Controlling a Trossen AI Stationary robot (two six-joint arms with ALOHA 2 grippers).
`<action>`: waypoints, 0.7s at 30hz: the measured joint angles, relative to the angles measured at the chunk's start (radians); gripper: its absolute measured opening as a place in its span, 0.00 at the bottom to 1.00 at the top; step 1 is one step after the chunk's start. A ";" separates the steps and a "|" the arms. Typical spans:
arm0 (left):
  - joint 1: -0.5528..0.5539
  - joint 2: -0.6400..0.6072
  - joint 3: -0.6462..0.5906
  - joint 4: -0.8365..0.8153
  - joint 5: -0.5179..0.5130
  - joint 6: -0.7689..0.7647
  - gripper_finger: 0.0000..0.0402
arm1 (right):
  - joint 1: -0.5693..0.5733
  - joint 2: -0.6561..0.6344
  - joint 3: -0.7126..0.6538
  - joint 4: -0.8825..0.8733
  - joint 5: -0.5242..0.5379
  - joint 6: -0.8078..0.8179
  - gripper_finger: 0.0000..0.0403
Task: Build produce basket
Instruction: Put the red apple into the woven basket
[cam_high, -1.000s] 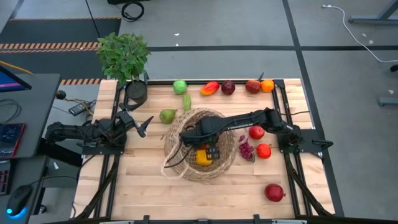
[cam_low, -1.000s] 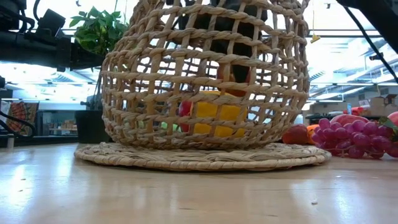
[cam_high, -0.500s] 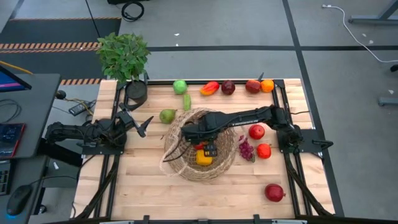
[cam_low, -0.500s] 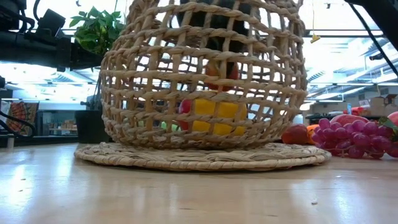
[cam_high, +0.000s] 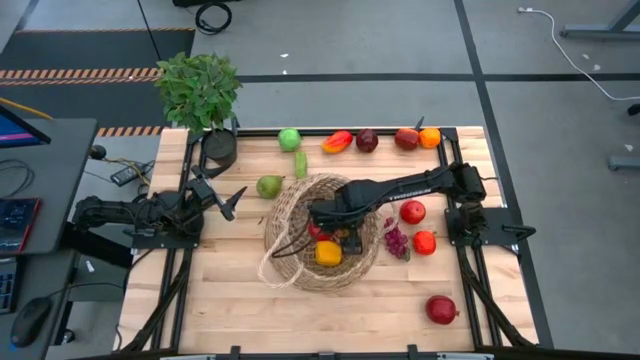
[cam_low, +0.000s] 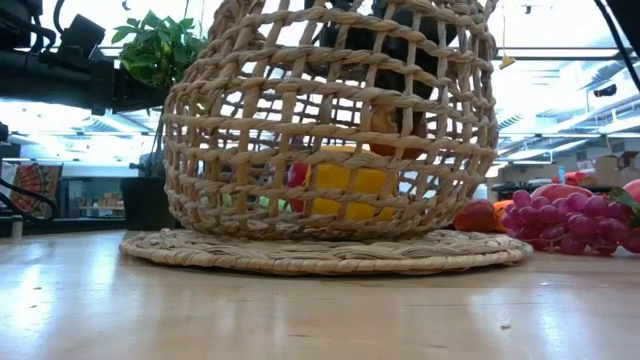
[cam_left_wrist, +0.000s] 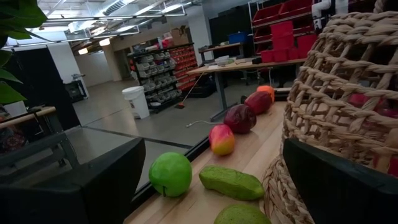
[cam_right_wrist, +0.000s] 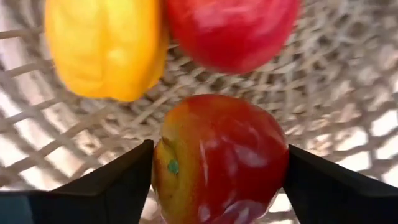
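the right gripper (cam_high: 338, 230) is down inside the large round tan woven wicker basket (cam_high: 288, 200), and its two fingers are clamped on a round red fruit with an orange-yellow side (cam_right_wrist: 217, 155), one finger against each side. in the low view this fruit hangs a little above the basket floor, over a blocky yellow pepper (cam_high: 328, 253) and beside a round red piece (cam_right_wrist: 230, 31).

to do this step well, i think the gripper should go lower until the fruit nearly touches the weave. it should aim for the free place beside the pepper, not on top of it, because a round fruit that falls on another one may roll. then the fingers can part slowly and the arm can rise straight up, clear of the basket rim and the loop handle.

the left gripper (cam_high: 226, 202) waits to the left of the basket with its fingers wide apart.

count: one basket, with three pieces of produce inside it, the held fruit included. outside the basket i count eleven pieces: seven behind it, three on its right, among them a purple grape bunch (cam_high: 396, 240), and one dark red round fruit (cam_high: 441, 309) in front of it, to the right.
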 joint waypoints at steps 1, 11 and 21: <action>0.000 0.000 0.000 0.000 0.000 0.000 0.97 | 0.000 0.000 0.000 0.000 -0.016 0.001 0.86; 0.000 0.000 0.000 0.000 0.000 0.000 0.97 | 0.000 0.000 0.024 -0.022 -0.023 0.069 0.97; 0.000 0.000 0.000 0.000 0.000 0.000 0.97 | 0.000 -0.154 0.117 0.156 0.124 0.072 0.96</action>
